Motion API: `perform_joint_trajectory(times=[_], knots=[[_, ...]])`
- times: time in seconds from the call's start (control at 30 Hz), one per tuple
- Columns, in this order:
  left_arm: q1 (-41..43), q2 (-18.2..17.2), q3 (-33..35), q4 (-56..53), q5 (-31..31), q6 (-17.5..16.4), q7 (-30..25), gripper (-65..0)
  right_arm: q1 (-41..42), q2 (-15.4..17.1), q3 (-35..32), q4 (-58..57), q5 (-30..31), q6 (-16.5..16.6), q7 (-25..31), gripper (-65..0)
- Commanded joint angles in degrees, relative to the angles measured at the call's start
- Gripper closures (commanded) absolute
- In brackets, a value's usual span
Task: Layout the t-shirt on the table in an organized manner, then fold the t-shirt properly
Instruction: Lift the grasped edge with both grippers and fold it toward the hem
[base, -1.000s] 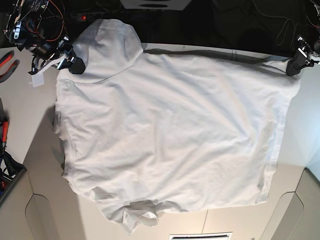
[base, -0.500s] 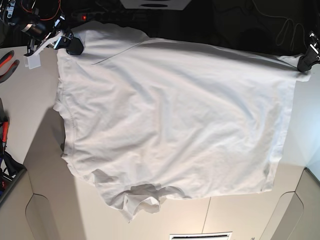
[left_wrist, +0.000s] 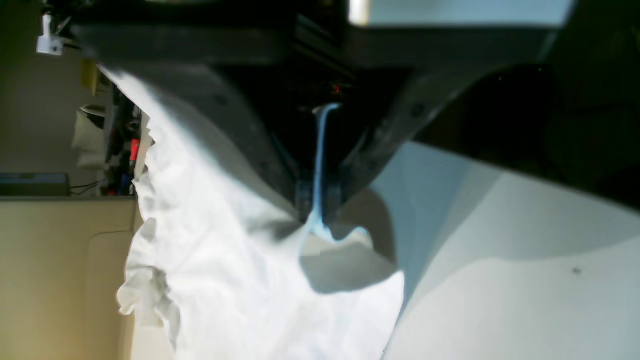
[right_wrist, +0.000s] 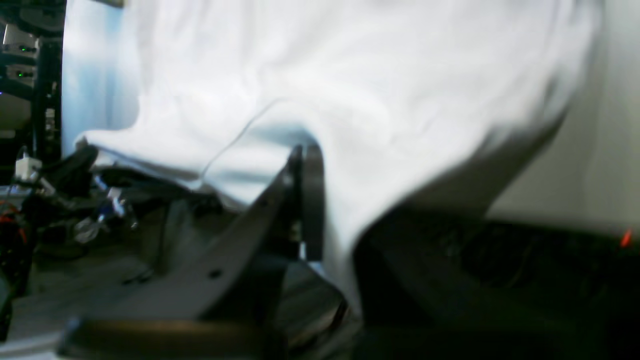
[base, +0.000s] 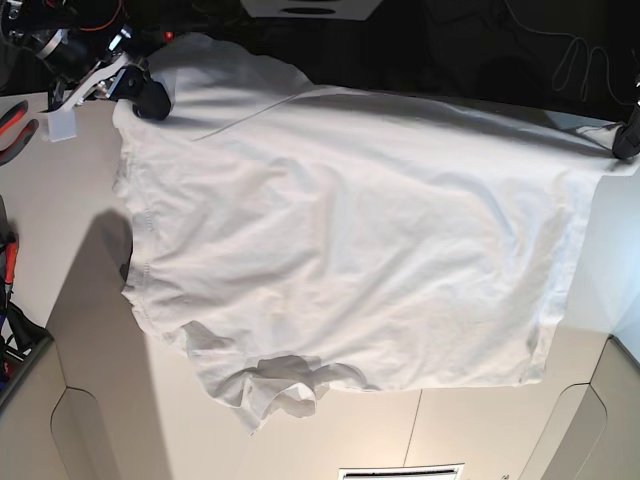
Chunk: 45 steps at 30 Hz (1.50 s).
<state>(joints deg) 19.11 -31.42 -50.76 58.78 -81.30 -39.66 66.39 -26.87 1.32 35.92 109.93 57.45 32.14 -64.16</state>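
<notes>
The left gripper (left_wrist: 320, 200) has its two dark fingers pressed together on a thin fold of the t-shirt (left_wrist: 240, 260); in the left wrist view the pinched cloth runs up between them as a pale strip. In the base view this gripper (base: 628, 140) sits at the far right edge, holding one corner of the cloth.

The right gripper (right_wrist: 305, 200) is likewise clamped on the t-shirt (right_wrist: 350, 90), its fingers closed flat against each other with white cloth draped over and past them. That view is blurred, so finer detail cannot be made out. In the base view the right gripper (base: 145, 98) is at the upper left, gripping the opposite corner.

Between the two grippers the t-shirt (base: 340, 250) is pulled into a broad, fairly taut sheet. Its top edge runs across the far side of the table (base: 70, 230), and the rest spreads down over the tabletop. The lower left corner is bunched and wrinkled, with a sleeve crumpled near the bottom edge. A dark seam line crosses the table below the cloth.

A red-handled tool (base: 14, 125) lies at the left edge of the table, apart from the cloth.
</notes>
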Motion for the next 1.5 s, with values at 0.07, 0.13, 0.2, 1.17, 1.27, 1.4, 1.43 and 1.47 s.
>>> perform_joint_trajectory(times=[0.07, 0.13, 0.2, 1.17, 1.27, 1.4, 1.43, 1.47], knots=[[-4.9, -1.5, -0.4, 0.9, 0.2, -0.3, -2.3, 0.0, 6.3, 0.6, -1.2, 0.5, -5.2, -0.2, 3.6, 0.0], [-8.0, -1.5, 0.5, 0.9, 1.4, -0.3, -2.5, 0.0, 9.8, 0.9, -3.6, -0.7, -9.0, -0.2, 4.8, 0.0], [-10.5, -1.5, 2.4, 0.9, 3.4, -0.3, -4.2, 0.0, 12.8, 0.9, -6.6, -2.4, -12.6, -0.2, 7.1, 0.0], [-23.9, -1.4, 20.0, 0.9, 31.9, -0.3, -21.9, 0.0, 39.7, 4.4, -18.7, -35.7, -34.6, -4.5, 22.0, 0.0], [-23.8, -1.2, 20.0, 0.9, 32.9, -0.3, -21.9, 0.0, 39.7, 4.4, -18.7, -35.7, -34.5, -4.5, 22.0, 0.0], [-23.7, -1.0, 20.0, 0.9, 33.4, -0.3, -21.4, 0.0, 39.7, 4.4, -18.7, -35.7, -34.5, -4.5, 21.9, 0.0], [-23.7, -1.0, 20.0, 0.9, 33.6, -0.3, -21.1, 0.0, 39.7, 4.4, -18.7, -35.7, -34.5, -4.5, 21.9, 0.0], [-23.7, -1.0, 20.0, 0.9, 33.6, -0.3, -21.1, -0.4, 39.7, 4.4, -18.7, -35.7, -34.5, -4.5, 21.9, 0.0]])
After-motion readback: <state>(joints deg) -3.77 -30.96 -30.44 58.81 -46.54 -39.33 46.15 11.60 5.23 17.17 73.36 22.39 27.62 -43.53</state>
